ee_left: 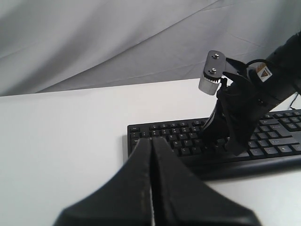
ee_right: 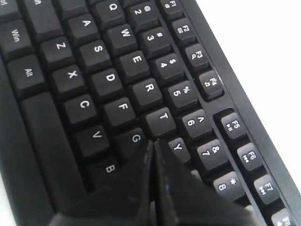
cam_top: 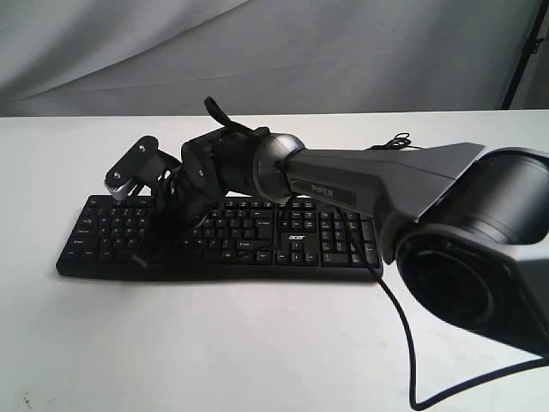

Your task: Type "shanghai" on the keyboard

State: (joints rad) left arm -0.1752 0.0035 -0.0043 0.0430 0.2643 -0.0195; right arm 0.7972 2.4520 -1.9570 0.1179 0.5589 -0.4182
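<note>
Keyboard (cam_top: 317, 236) flat on white tabletop (cam_top: 214, 343). Right gripper (ee_right: 153, 143) jaws clenched, tip between G, T, Y keys. Left gripper (ee_left: 151, 141) jaws clenched, near keyboard.

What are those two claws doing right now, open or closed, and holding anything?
Left gripper: closed, holding nothing.
Right gripper: closed, holding nothing, tip down over the keyboard keys.

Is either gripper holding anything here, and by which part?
Nothing is held. The left gripper and the right gripper are both shut on nothing; the right one's tips are over the keyboard.
</note>
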